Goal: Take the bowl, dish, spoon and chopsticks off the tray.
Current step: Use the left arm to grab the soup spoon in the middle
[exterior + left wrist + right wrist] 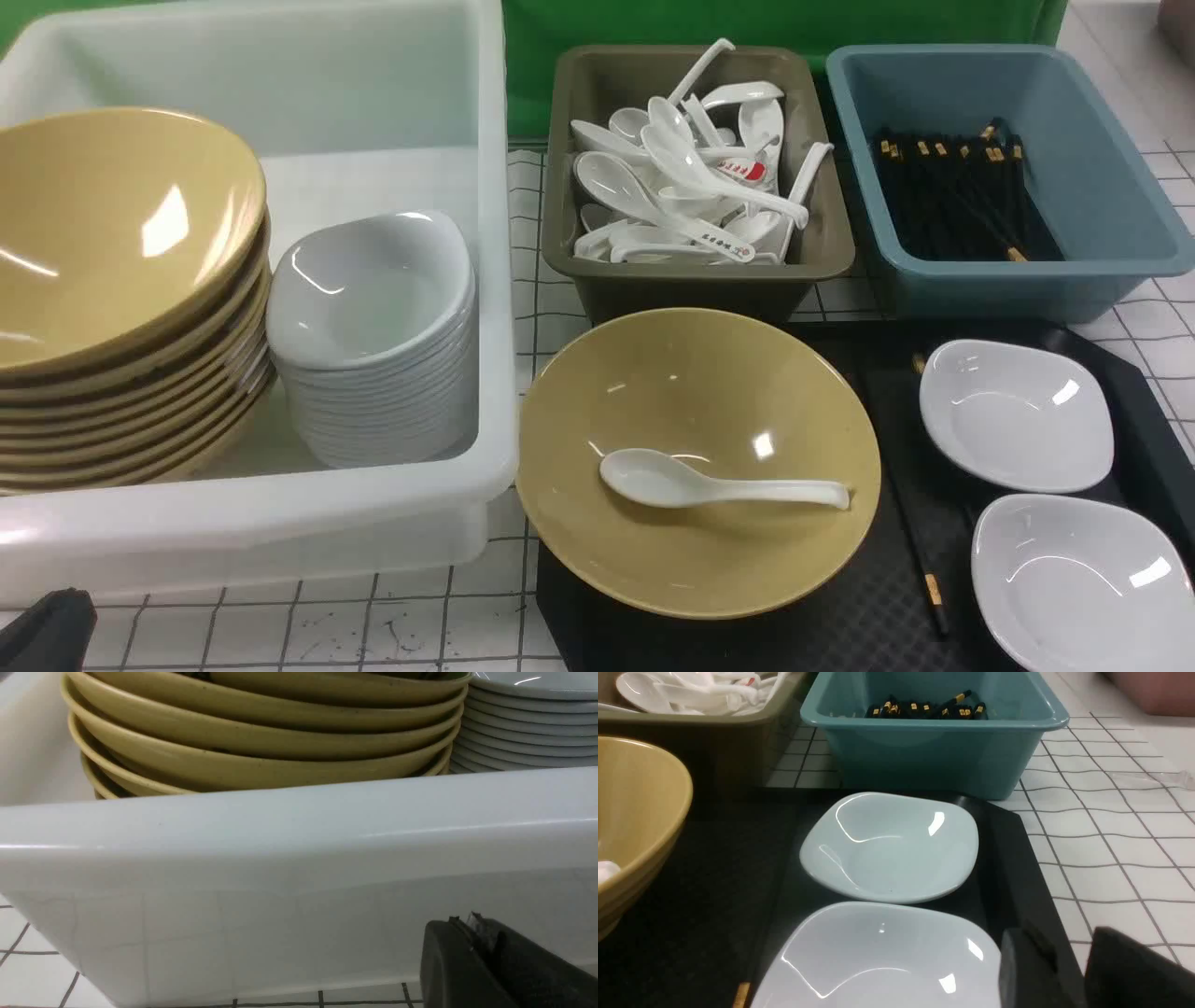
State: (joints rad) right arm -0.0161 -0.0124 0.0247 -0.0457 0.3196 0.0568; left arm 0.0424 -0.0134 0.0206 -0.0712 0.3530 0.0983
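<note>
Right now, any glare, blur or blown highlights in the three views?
Front view: sharp, small glare spots on the bowl, white tub near washed out. Left wrist view: the tub wall fills the frame, soft. Right wrist view: highlights on the white dishes, right gripper dark and out of focus.

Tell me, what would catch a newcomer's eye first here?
First comes the wide glossy mustard-yellow bowl in the middle, resting on the left end of a flat black plastic tray, with a glossy white soup spoon lying inside it. To the left, a tall stack of matching yellow bowls sits in a big white plastic tub, beside a stack of small white dishes.
</note>
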